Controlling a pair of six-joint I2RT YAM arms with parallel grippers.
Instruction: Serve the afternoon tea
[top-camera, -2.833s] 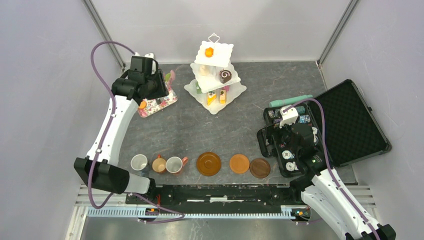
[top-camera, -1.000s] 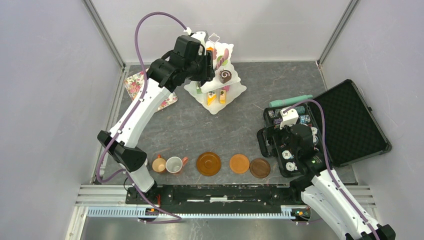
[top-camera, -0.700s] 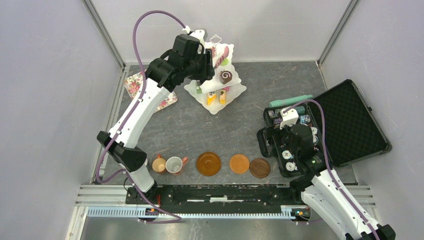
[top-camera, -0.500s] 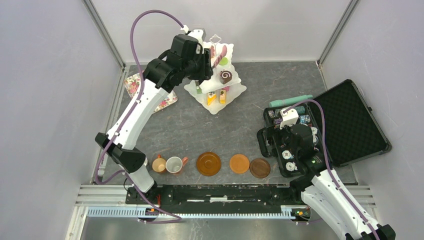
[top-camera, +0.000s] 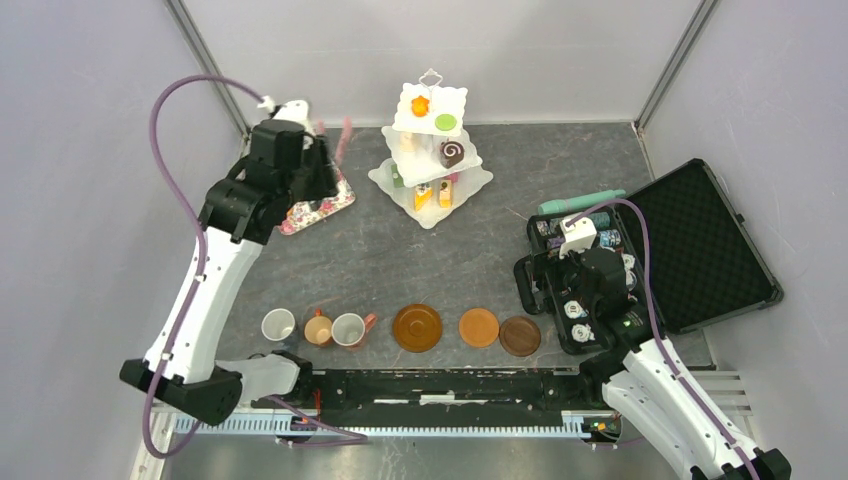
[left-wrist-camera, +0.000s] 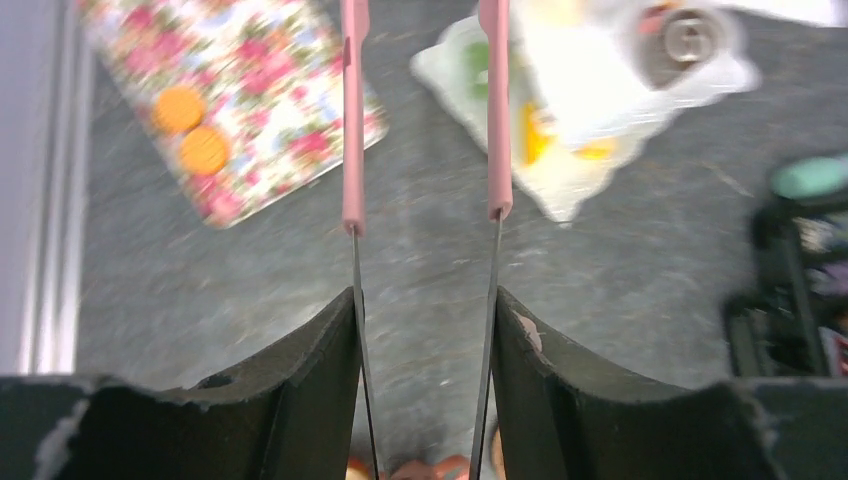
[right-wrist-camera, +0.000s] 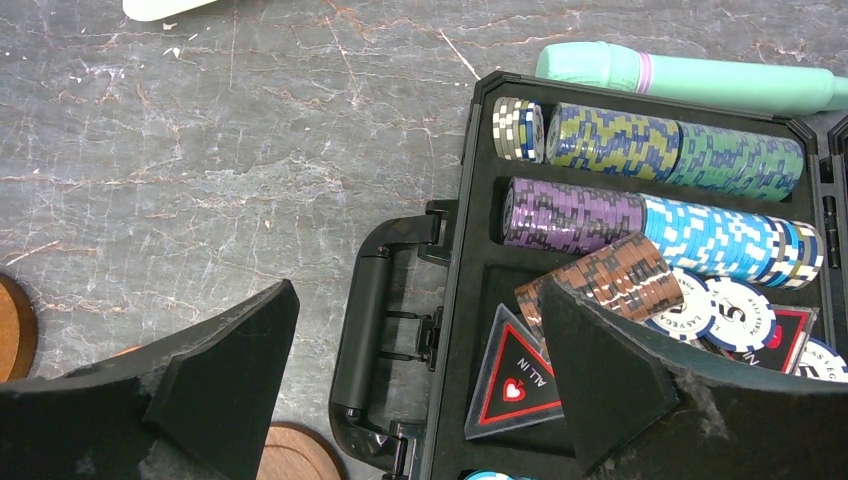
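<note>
Blur across the left wrist view; stand (top-camera: 478, 180) smeared, I can't tell its cakes apart. Left jaws apart, pink-tipped tongs between them, over bare bench (top-camera: 400, 260). From them the stand lies at 1 o'clock, floral tray (left-wrist-camera: 260, 60) with two orange cakes (left-wrist-camera: 178, 108) at 11. Right jaws spread wide over poker case (right-wrist-camera: 465, 300); saucers (right-wrist-camera: 295, 455) cut off at 7 o'clock. Mugs (top-camera: 318, 328) line near bench edge.

Broad bare grey marbled tabletop (top-camera: 440, 262) mid-table, and I can pass freely there. Far side, the white three-tier scalloped stand (top-camera: 478, 182) blocks; near edge, a row of three small mugs (top-camera: 318, 328) and three round brown saucers (top-camera: 478, 327). Open black case (top-camera: 700, 250) fills my right. Narrow lane between stand and floral rectangular tray (top-camera: 328, 202).
</note>
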